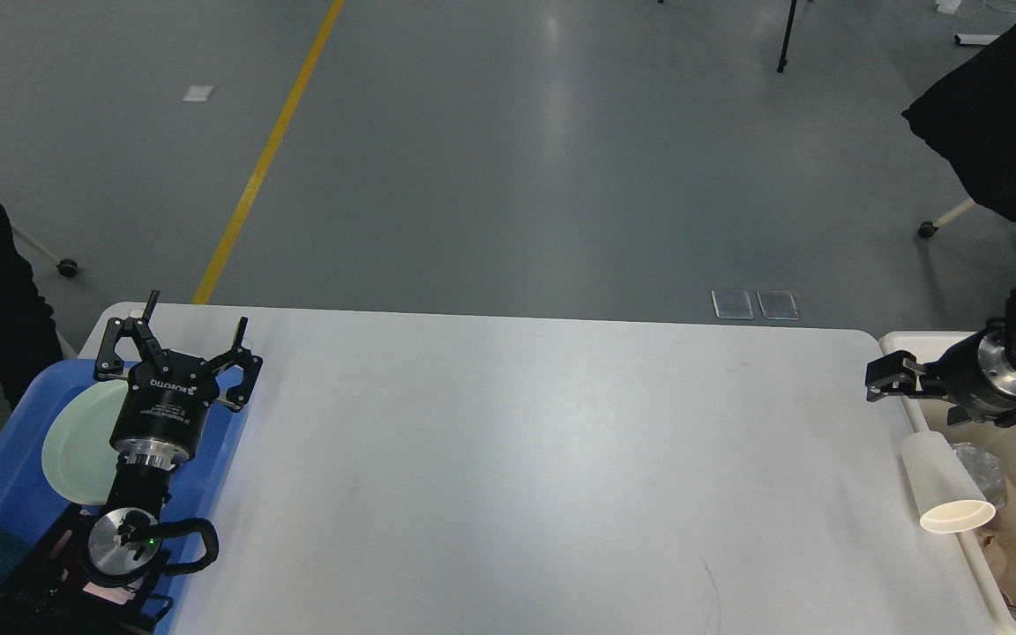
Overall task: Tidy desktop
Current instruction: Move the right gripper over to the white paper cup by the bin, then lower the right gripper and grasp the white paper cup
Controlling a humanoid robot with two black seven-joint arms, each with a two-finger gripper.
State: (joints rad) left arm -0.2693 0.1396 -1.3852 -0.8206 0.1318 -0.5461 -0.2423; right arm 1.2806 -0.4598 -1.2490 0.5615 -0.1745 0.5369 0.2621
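The large white rectangular desktop (508, 459) looks nearly tidy: only a white paper cup (945, 483) lies tipped at its right edge. Left gripper (195, 331) spread, empty; right gripper also empty, whether spread or not unclear.

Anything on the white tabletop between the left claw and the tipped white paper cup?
No: in the head view, only bare white tabletop lies between the left claw and the cup.
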